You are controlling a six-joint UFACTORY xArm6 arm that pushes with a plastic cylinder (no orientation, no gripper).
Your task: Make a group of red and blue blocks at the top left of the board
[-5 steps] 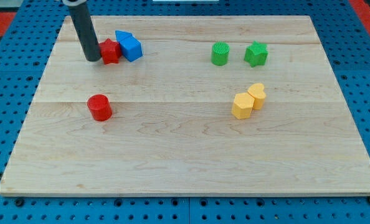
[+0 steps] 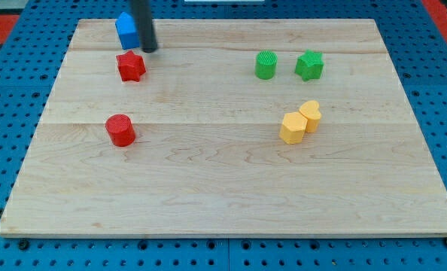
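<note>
My tip (image 2: pixel 150 50) rests on the board near the view's top left; the dark rod rises from it, leaning slightly toward the view's left, and runs out of the view's top

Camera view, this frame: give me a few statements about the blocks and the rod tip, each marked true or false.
1. My tip is just to the view's right of the blue block. True.
2. The red star-shaped block sits below the blue block in the view. True.
3. The red cylinder touches the red star-shaped block. False: bare board separates them, with the cylinder lower in the view.
4. The two yellow blocks lie far apart. False: they sit together at the view's right.
5. The green cylinder and green star-shaped block are at the view's upper right. True.
6. A blue block lies beside the yellow ones. False: the only visible blue block is at the top left.
</note>
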